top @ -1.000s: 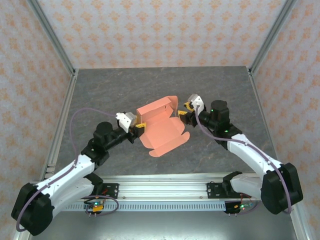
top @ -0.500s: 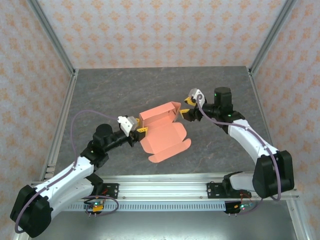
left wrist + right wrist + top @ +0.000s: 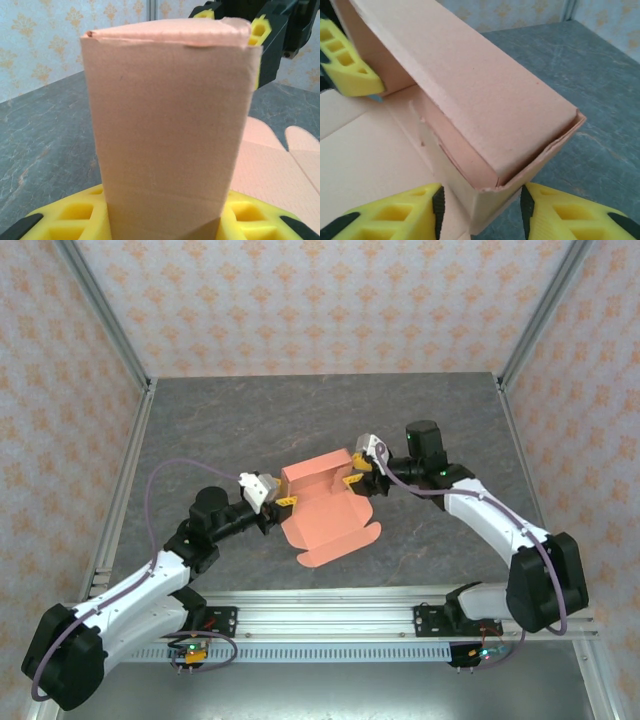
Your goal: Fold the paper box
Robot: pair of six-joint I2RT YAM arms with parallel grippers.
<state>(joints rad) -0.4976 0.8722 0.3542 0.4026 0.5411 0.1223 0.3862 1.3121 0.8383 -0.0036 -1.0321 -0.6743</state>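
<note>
The paper box (image 3: 325,502) is salmon-orange card, half formed, in the middle of the table: a raised hollow back section with a flat lid sheet (image 3: 335,530) spread toward the near side. My left gripper (image 3: 283,502) is shut on the box's left end; in its wrist view the end panel (image 3: 170,125) stands upright between the yellow fingers (image 3: 65,217). My right gripper (image 3: 358,475) is at the right end. Its fingers (image 3: 395,220) straddle the box corner (image 3: 520,150) with a gap on one side, open.
The grey stone-patterned tabletop (image 3: 250,420) extends behind and to both sides of the box. Patterned walls and aluminium posts (image 3: 105,315) enclose it. A metal rail (image 3: 330,615) runs along the near edge by the arm bases.
My right gripper has moved left and down to the box's right end and now straddles it. The end flap there has folded in. The left gripper has kept its hold.
</note>
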